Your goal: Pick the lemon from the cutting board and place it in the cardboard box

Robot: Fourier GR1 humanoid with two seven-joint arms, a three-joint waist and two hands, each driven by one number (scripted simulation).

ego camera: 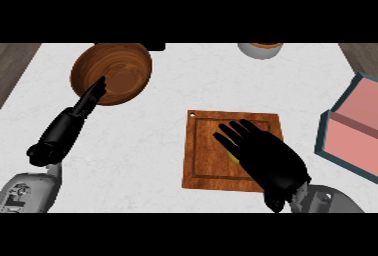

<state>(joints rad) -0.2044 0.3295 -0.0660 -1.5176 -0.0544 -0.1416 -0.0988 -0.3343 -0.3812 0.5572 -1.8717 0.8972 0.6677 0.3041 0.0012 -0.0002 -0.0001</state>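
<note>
The right hand (266, 155) is spread flat over the lemon (234, 156), fingers straight and not closed on it, so only a yellow sliver shows at the palm's left edge; I cannot tell whether the palm touches it. The lemon sits on the cutting board (203, 165), so I judge the pick is not yet made, with the lift and the carry to the box (354, 135), well apart at the right, left to do. The left hand (92, 97) rests open over the wooden bowl (125, 65).

The white marbled counter (148, 145) carried a wooden bowl (127, 64) upper left, a cutting board (208, 162) lower centre, an open box (356, 137) right and a cup (260, 49) at top.
</note>
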